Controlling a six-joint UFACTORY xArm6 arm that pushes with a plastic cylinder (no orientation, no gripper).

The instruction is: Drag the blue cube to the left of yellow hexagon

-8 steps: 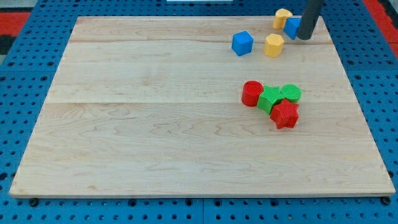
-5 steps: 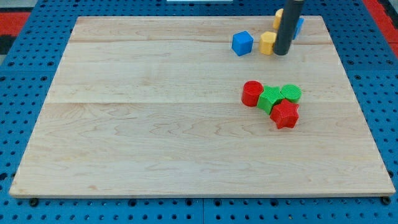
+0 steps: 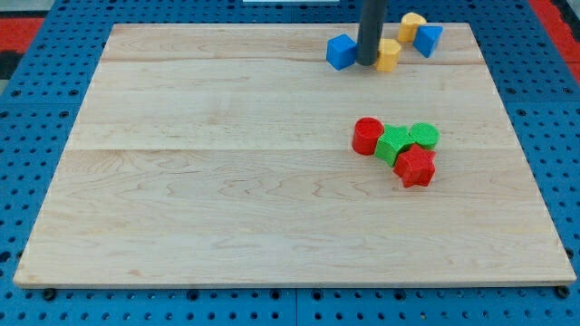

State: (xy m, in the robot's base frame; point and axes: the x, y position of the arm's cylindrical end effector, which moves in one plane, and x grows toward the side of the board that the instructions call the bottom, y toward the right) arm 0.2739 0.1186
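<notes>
The blue cube (image 3: 342, 52) sits near the view's top, just left of my rod. My tip (image 3: 366, 62) stands between the blue cube and the yellow hexagon (image 3: 388, 55), touching or almost touching both. The rod hides part of the hexagon's left side.
A second yellow block (image 3: 413, 25) and a blue block (image 3: 428, 40) lie at the top right. A red cylinder (image 3: 367, 136), a green star-like block (image 3: 394, 145), a green cylinder (image 3: 423, 136) and a red star-like block (image 3: 416, 167) cluster at mid right. The wooden board (image 3: 227, 181) lies on a blue pegboard.
My rod moved left, from right of the top-right blue block past the yellow hexagon. The blue cube shifted a little left and up. The hexagon moved slightly up.
</notes>
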